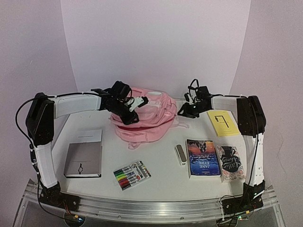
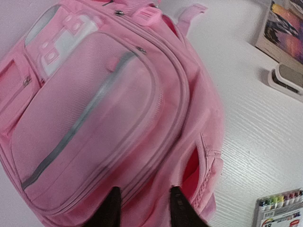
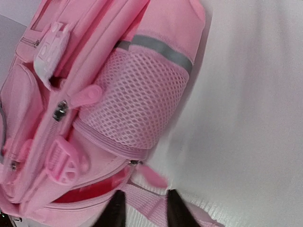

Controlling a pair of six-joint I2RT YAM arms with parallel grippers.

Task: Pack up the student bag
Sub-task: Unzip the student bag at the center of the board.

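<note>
Hovering with both jaws half parted and empty, we flank the student bag (image 1: 147, 124): left gripper (image 2: 144, 202) over it, right gripper (image 3: 144, 207) just beside its right edge

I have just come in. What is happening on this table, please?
Two robot arms are busy with a pink student bag at the back of the table. The left gripper and the right gripper hang over it from either side, fingers apart, seemingly holding nothing. Nothing looks packed yet: the Jane Eyre book, marker set and yellow pad lie around it.
</note>
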